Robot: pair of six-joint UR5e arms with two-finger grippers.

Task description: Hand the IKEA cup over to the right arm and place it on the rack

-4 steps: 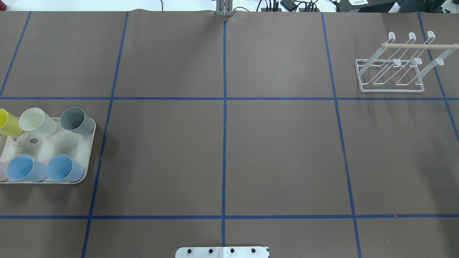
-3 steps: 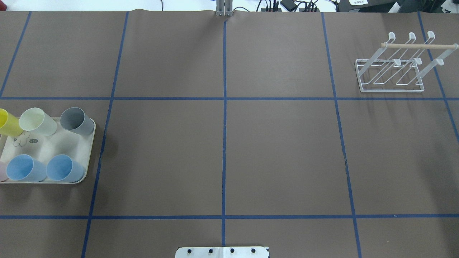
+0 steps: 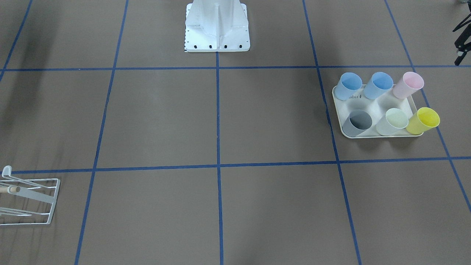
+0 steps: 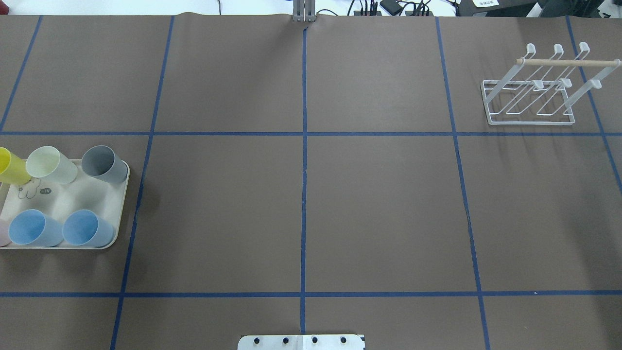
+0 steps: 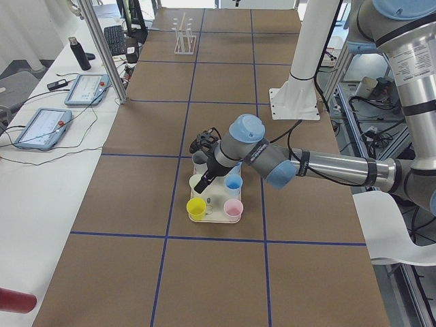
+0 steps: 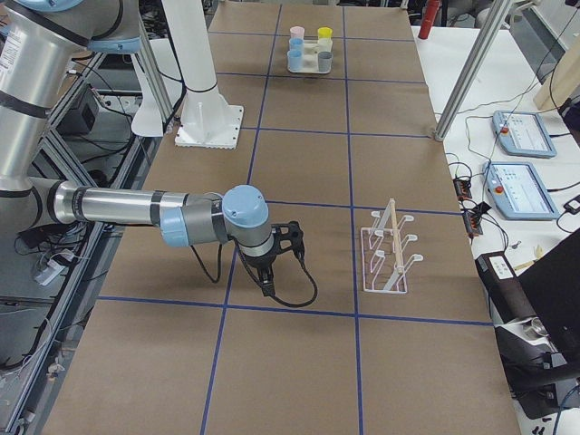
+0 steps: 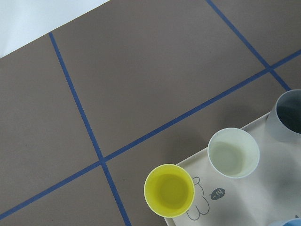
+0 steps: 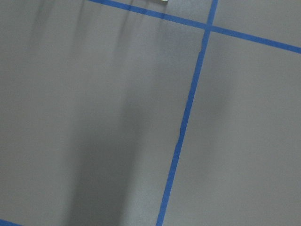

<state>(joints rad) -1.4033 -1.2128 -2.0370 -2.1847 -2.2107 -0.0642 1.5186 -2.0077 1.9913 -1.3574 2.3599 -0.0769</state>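
Coloured cups (image 4: 103, 164) stand on the tray (image 4: 73, 197) at 9 o'clock on my tabletop (image 4: 379, 204); the rack (image 4: 568, 62) is at 2 o'clock. The left claw (image 5: 203, 143) hangs over the tray and the right claw (image 6: 267, 281) is near the rack. I cannot tell if either is spread.

A grey cup (image 3: 357, 123), a pale green cup (image 3: 392, 122) and a yellow cup (image 3: 423, 120) stand in one row. A blue cup (image 3: 349, 86), a second blue cup (image 3: 379, 85) and a pink cup (image 3: 407, 84) stand in the row nearer the robot. All six are plain, stand with the open end up, and sit on a cream tray (image 4: 73, 194) on the robot's left side. The yellow cup is at a corner of the tray.

The rack (image 4: 534, 87) is thin white wire with slanted prongs (image 4: 557, 48) and a light wooden rod (image 4: 568, 62) across the top. It stands on the table's far right, well apart from the cups.
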